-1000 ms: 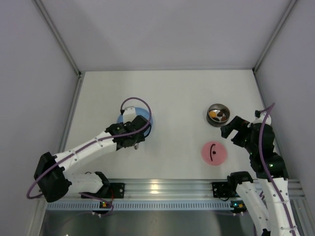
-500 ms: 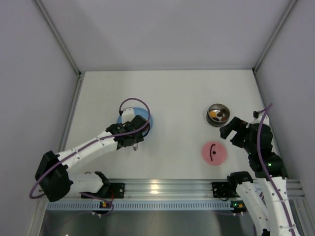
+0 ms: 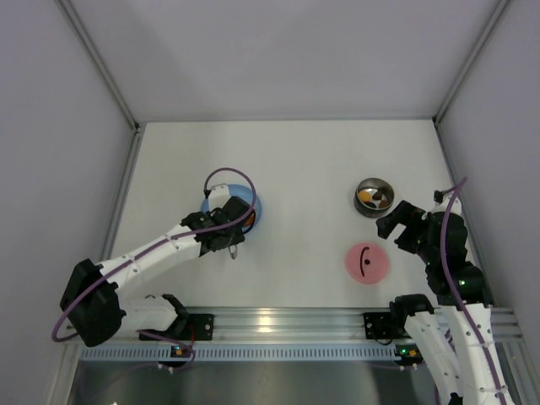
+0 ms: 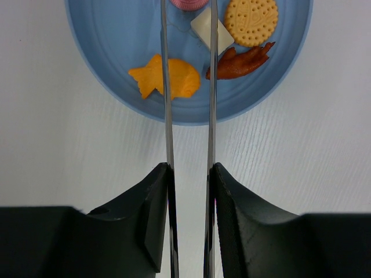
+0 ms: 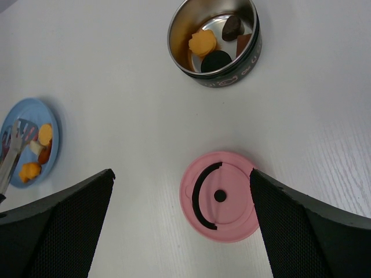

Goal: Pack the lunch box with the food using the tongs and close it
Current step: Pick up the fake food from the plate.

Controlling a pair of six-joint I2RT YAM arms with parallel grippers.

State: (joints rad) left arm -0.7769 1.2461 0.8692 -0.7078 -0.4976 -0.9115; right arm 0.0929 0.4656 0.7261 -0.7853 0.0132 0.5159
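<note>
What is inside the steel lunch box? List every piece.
Inside the lunch box: an orange piece, a black round piece, a dark brown piece and a reddish-brown piece. Anything beneath them or tucked behind the near wall is hidden.

Narrowly pinched left pincer (image 4: 190,171), widely spread right pincer (image 5: 181,174).

The overhead camera hangs above and behind the arm bases, looking down at a slant on the whole counter (image 3: 304,160). The left wrist camera sits low and close, facing along the tongs (image 4: 166,116) to the blue plate (image 4: 110,35). The right wrist one rides higher, tilted over the pink lid (image 5: 219,196) and lunch box (image 5: 229,78), catching that same plate at its left edge.
</note>
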